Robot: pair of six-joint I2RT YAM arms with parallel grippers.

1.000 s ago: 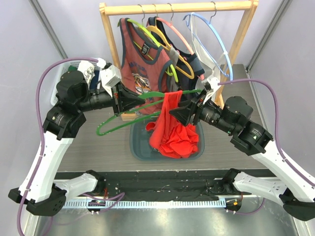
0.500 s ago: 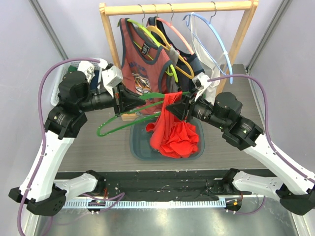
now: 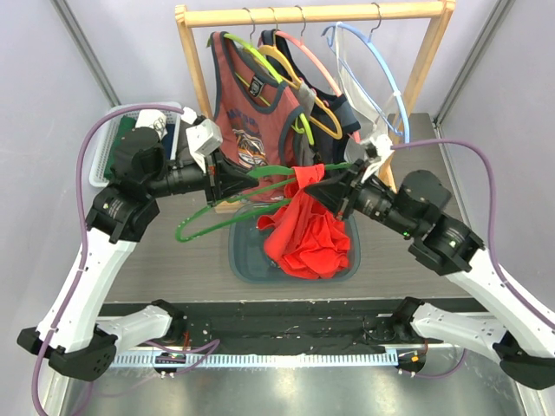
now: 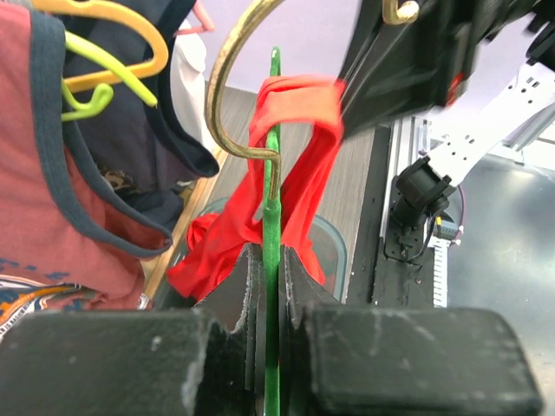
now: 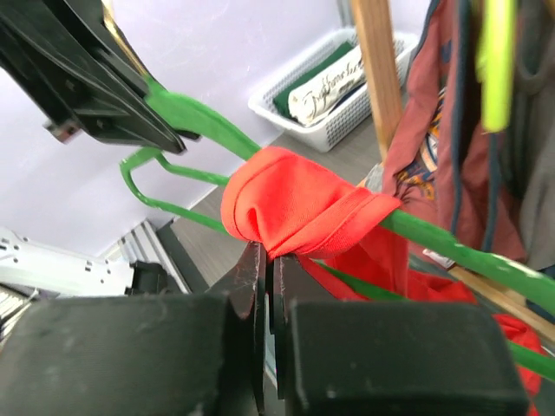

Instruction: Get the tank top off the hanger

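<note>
Wooden rack [image 3: 312, 14] stands at back of the surface [image 3: 173, 260] w/ other hangers and garments on its rail. A dark tub [image 3: 238, 256] sits on the surface in front of the rack, btwn the two arms. Red tank top [image 3: 308, 238] hangs mostly bunched down into the tub. One strap is looped over the bar of the green hanger [image 3: 217, 227], which is held in the air above the tub, off the rail. L fingers [image 4: 251, 273] are clenched on the hanger's green wire just below its metal hook, w/ the strap a little beyond the tips and not touching them. R fingers [image 5: 253, 269] are closed tight, their tips pinching the lower fold of the strap right under the green bar, where the fabric wraps around it.
</note>
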